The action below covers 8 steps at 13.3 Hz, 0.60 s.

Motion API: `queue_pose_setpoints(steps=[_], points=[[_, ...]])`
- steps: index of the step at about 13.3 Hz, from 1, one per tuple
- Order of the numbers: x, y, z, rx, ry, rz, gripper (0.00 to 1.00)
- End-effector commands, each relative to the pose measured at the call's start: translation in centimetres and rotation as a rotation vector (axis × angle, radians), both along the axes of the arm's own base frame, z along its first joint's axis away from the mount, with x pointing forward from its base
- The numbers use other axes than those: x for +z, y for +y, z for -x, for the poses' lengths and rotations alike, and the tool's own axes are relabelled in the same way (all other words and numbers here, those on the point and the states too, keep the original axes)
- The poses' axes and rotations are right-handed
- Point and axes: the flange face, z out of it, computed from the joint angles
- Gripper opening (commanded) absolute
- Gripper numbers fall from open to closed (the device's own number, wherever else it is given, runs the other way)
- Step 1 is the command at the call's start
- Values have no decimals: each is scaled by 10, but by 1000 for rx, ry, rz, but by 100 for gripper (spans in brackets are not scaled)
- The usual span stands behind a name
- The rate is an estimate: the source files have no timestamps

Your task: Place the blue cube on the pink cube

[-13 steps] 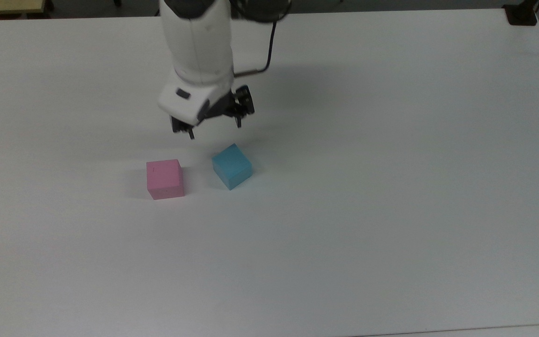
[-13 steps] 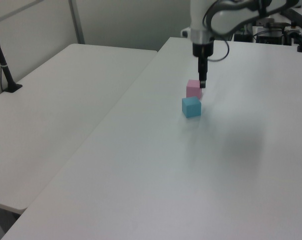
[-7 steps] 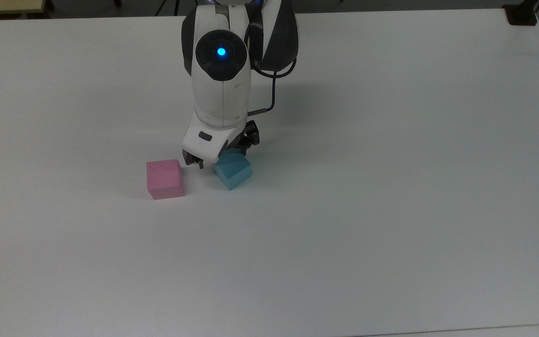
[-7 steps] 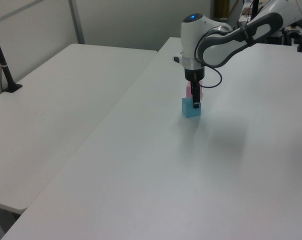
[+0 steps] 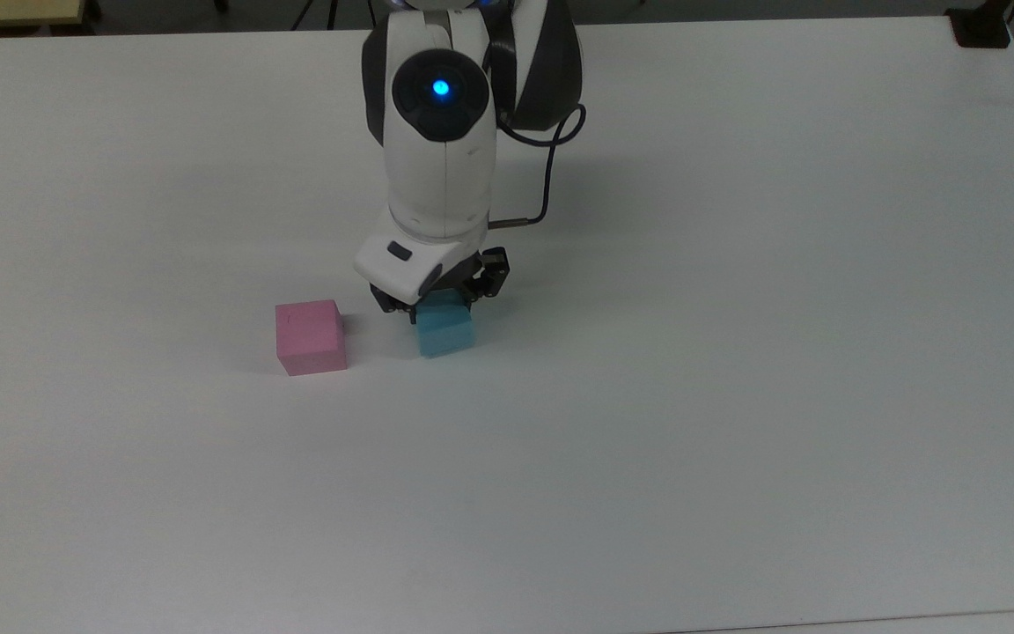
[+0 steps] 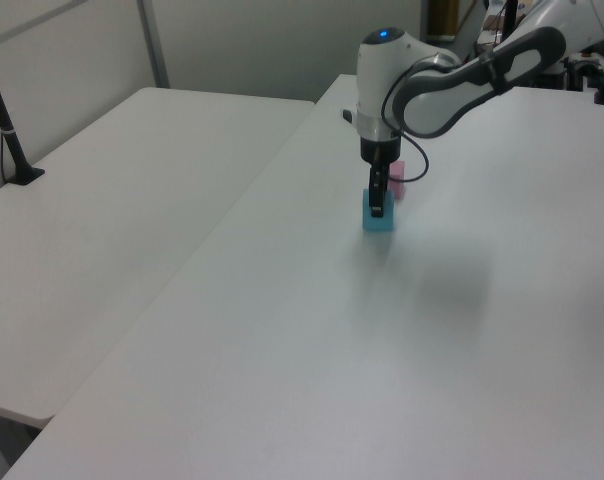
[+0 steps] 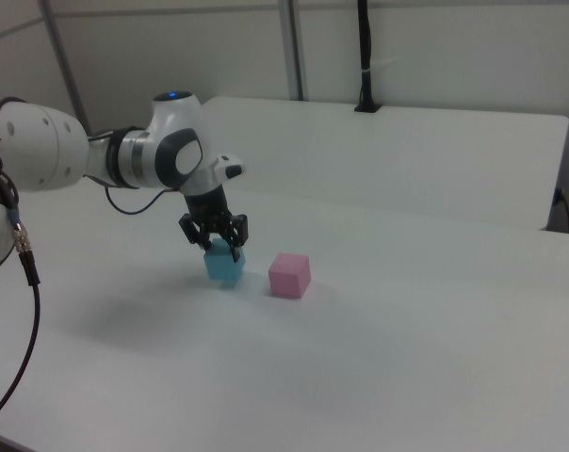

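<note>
Currently the claw [image 5: 437,310] straddles the blue cube [image 5: 446,333] on the white desk [image 5: 736,352], one finger on either side; whether they are clamped on it cannot be told. Pink cube [image 5: 310,336] sits apart, to the top view's left of the blue one.

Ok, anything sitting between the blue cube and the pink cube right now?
No. In the top view, bare white table separates the blue cube from the pink cube; the right view agrees.
</note>
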Motion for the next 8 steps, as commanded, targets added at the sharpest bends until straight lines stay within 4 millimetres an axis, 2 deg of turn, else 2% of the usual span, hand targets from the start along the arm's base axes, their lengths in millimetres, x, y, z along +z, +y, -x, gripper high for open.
queue_pose_setpoints(steps=[1, 2, 5, 7, 8], points=[[57, -40, 12, -92, 22, 5, 35], [65, -58, 12, -110, 11, 6, 36], [69, -107, 14, -139, 3, 13, 37], [69, -129, 12, -167, -22, 11, 41], [69, -134, 7, -176, -65, 11, 47]])
